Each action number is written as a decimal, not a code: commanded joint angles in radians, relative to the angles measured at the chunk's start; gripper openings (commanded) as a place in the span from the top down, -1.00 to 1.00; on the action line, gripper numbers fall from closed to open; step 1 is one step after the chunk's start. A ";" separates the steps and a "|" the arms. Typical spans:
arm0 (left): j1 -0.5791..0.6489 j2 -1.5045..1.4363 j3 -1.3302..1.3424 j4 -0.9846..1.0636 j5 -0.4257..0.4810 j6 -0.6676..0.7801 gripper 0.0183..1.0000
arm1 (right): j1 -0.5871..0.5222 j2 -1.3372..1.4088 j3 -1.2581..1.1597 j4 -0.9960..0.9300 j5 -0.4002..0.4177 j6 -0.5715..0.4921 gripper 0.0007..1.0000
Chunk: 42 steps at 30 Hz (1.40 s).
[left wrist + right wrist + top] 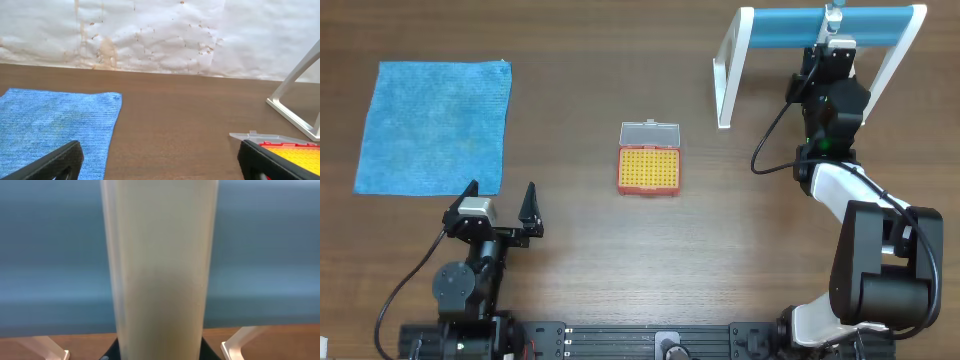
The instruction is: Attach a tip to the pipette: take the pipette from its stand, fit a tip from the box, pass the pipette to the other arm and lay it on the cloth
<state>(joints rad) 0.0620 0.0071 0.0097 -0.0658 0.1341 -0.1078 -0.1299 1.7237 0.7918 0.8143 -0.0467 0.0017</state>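
- Left pincer (pixel 500 205) is at lower left of the top view, spread wide and empty, just below the blue cloth (pixel 435 125).
- Cloth lies flat on the bench (pixel 620 260), upper left.
- Tip box (pixel 649 165) is mid-frame with its clear lid tipped back and its yellow rack exposed.
- Right pincer (pixel 833 40) is at upper right, against the blue bar of the pipette stand (pixel 730 70).
- Pipette (pixel 160 270) hangs upright on the stand, its pale barrel close before the right wrist camera. The right pincer is pinching it.
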 commanded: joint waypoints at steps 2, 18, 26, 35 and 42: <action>0.001 -0.003 -0.004 -0.004 -0.003 -0.008 -0.99 | 0.008 -0.071 0.022 0.017 0.009 0.002 0.84; 0.001 -0.003 -0.004 -0.004 -0.003 -0.008 -0.99 | 0.264 -0.293 -0.404 0.649 -0.259 0.005 0.84; 0.001 -0.003 -0.004 -0.004 -0.003 -0.008 -0.99 | 0.520 -0.140 -0.367 0.647 -0.253 0.004 0.84; 0.001 -0.003 -0.004 -0.004 -0.003 -0.008 -1.00 | 0.625 0.029 -0.319 0.647 -0.288 0.151 0.84; 0.001 -0.003 -0.004 -0.004 -0.003 -0.008 -1.00 | 0.664 0.097 -0.315 0.648 -0.287 0.151 0.84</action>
<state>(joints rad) 0.0620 0.0082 0.0097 -0.0658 0.1341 -0.1078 0.5251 1.8069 0.4603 1.4525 -0.3252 0.1379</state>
